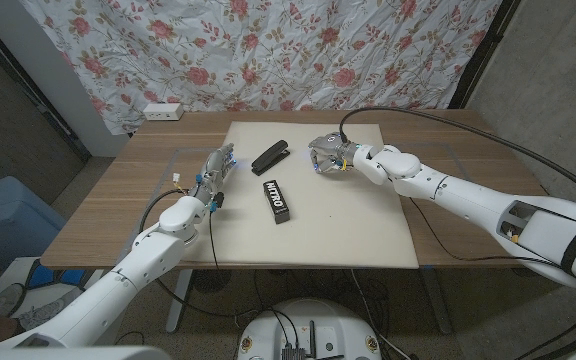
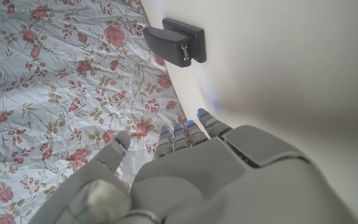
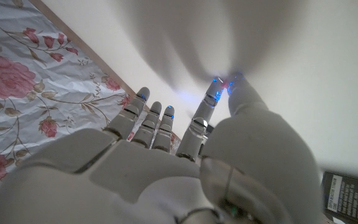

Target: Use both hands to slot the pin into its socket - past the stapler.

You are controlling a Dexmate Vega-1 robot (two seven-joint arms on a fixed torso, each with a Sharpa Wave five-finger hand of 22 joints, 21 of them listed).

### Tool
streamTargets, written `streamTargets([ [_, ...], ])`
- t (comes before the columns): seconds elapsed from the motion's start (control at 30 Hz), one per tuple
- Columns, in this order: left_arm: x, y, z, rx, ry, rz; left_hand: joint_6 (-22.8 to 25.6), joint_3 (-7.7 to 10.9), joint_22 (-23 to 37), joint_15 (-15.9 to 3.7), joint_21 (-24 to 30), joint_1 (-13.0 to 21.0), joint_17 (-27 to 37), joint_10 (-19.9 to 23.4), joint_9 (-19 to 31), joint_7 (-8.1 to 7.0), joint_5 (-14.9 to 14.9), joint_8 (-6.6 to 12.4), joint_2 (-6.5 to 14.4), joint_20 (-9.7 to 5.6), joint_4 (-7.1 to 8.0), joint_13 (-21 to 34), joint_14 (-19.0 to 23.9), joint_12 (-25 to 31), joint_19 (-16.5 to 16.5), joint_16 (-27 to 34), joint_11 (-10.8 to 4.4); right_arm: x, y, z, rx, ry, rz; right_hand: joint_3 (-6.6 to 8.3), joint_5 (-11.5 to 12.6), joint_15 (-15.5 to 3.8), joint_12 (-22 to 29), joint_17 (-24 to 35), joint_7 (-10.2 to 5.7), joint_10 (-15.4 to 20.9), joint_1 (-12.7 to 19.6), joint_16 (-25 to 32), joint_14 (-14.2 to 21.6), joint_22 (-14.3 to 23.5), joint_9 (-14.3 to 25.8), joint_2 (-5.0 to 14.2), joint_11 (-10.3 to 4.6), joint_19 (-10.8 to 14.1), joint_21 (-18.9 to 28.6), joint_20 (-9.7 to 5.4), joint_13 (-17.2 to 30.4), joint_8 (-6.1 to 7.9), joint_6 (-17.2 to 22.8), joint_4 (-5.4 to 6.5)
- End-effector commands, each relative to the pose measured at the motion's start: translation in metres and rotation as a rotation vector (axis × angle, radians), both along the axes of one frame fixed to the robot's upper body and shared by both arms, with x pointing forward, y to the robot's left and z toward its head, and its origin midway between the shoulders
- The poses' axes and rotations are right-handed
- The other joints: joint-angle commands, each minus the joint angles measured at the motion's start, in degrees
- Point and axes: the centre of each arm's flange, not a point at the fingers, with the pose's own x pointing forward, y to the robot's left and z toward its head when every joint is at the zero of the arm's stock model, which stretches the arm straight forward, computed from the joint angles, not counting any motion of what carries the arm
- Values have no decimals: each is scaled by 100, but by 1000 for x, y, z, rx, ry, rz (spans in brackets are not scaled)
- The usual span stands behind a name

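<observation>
My left hand (image 1: 215,172) sits at the left edge of the white mat (image 1: 368,235), fingers extended and a bit apart, nothing in them; the left wrist view shows the fingertips (image 2: 185,129) reaching toward the stapler (image 2: 176,42) without touching it. My right hand (image 1: 330,155) is on the mat's far right part, just right of the stapler. In the right wrist view thumb and one finger meet at the tips (image 3: 224,88) with something small and reddish there; can't tell if that's the pin. Other fingers curled loosely. Black box (image 1: 277,200) labelled NITRO lies mid-mat, near the stapler. Socket: looks to be the white box at the table's back edge, left of the mat.
</observation>
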Motion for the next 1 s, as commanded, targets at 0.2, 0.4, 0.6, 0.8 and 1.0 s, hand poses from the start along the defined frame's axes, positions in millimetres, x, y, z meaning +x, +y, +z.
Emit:
streamTargets([
  [0.2, 0, -1, 1, 5, -3, -5, 46, 46, 31, 15, -25, -9, 14, 9, 27, 8, -23, -15, 462, -146, -9, 15, -20, -9, 74, -10, -59, -3, -2, -5, 1, 1, -21, -9, 34, -153, 10, 44, -6, 69, -36, 35, 70, 36, 38, 169, -18, 36, -4, -16, 23, 103, 163, 64],
  [0.4, 0, -2, 1, 9, -4, -12, 45, 48, 31, 13, -25, -10, 15, 8, 27, 4, -23, -16, 462, -143, -8, 15, -18, -10, 74, -9, -62, -4, -2, -6, 1, 2, -31, -19, 39, -156, 32, 54, -2, 155, -59, 44, 80, 36, 37, 222, -12, 27, -12, -20, 25, 119, 211, 83],
  [0.6, 0, -3, 1, 9, -4, -17, 42, 51, 31, 18, -25, -12, 15, 8, 27, 3, -24, -18, 461, -141, -7, 15, -18, -10, 76, -8, -65, -5, -2, -6, 1, 0, -36, -27, 43, -177, 49, 61, 5, 230, -70, 51, 88, 36, -7, 253, -22, 64, -2, -19, 24, 97, 232, 86],
  [0.8, -3, -1, 0, 6, -4, -10, 46, 53, 31, 18, -26, -13, 15, 3, 27, 2, -24, -17, 459, -138, -7, 15, -16, -11, 73, -8, -67, -8, -2, -6, 20, 2, -27, -31, 46, -209, 37, 68, 50, 238, -74, 53, 84, 36, -77, 297, -43, 61, -7, -31, 23, 64, 261, 88],
  [1.0, -4, 1, -1, 4, -1, -3, 49, 55, 31, 18, -23, -14, 15, 11, 27, 0, -25, -16, 458, -132, -6, 15, -16, -8, 80, -8, -66, -10, -3, -3, 40, 0, -17, -35, 43, -210, 28, 72, 77, 242, -73, 53, 80, 36, -126, 324, -43, 62, -9, -39, 23, 43, 285, 85],
])
